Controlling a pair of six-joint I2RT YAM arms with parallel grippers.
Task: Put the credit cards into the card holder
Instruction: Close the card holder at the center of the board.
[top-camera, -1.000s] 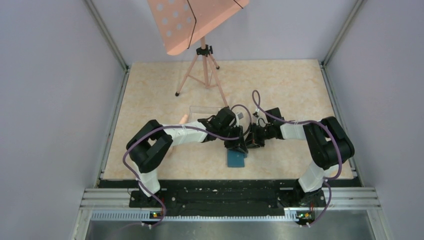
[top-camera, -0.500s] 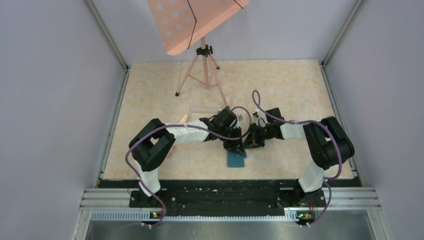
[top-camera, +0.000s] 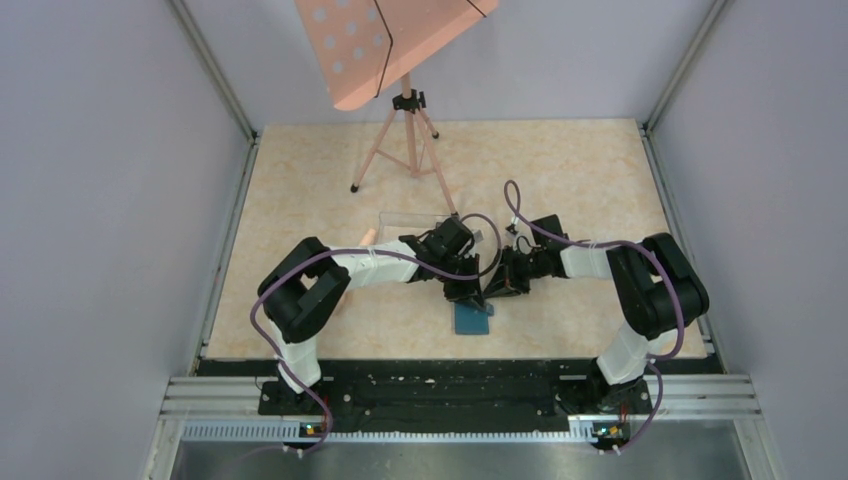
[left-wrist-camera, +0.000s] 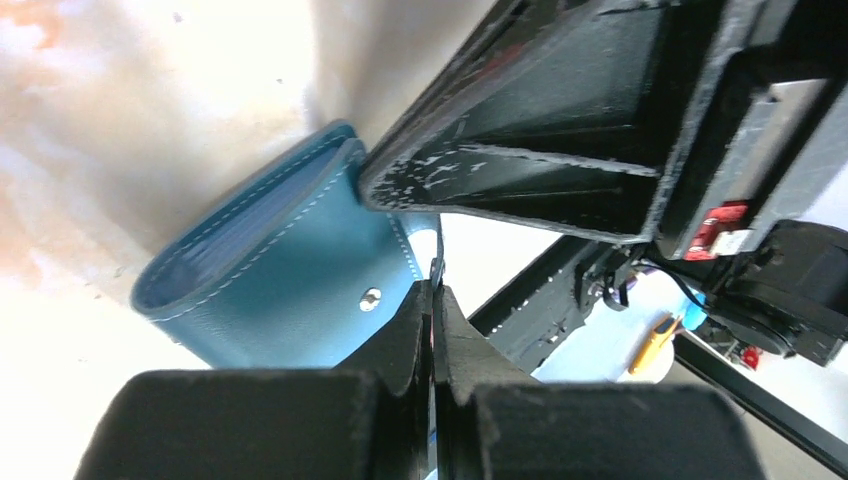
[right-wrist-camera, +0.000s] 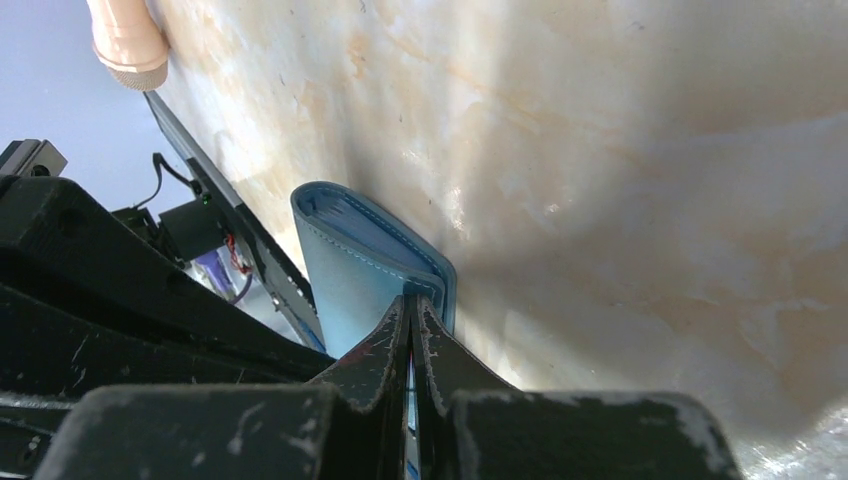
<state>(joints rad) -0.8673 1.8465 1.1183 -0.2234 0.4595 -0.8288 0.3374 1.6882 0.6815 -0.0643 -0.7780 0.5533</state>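
Two-handed work, judging by the top view: find the card holder (top-camera: 472, 319) low in the middle of the frame, flat on the table (top-camera: 560, 180), with the left gripper (top-camera: 469, 295) and right gripper (top-camera: 492, 289) crowded at its upper edge. Expect soft, light, floppy stuff that folds and springs back rather than keeping a shape; likely to slide on the smooth top if pushed. Best taken thin, at a stitched edge or at the tab beside the stud (left-wrist-camera: 371, 296), never across the fold.

From the right wrist, see fingers pressed almost together, nipping the holder's blue edge at a corner. From the left wrist, see fingers likewise squeezed tight on a thin dark sliver seen edge-on, just beside the tab; cannot tell whether card or flap. Cannot pick out the credit cards anywhere with certainty. Expect them stiff, thin and slick, best held by a short end.

Against a second ago, hardly any change: holder on the same spot, left gripper dipped a touch lower, right gripper barely shifted.
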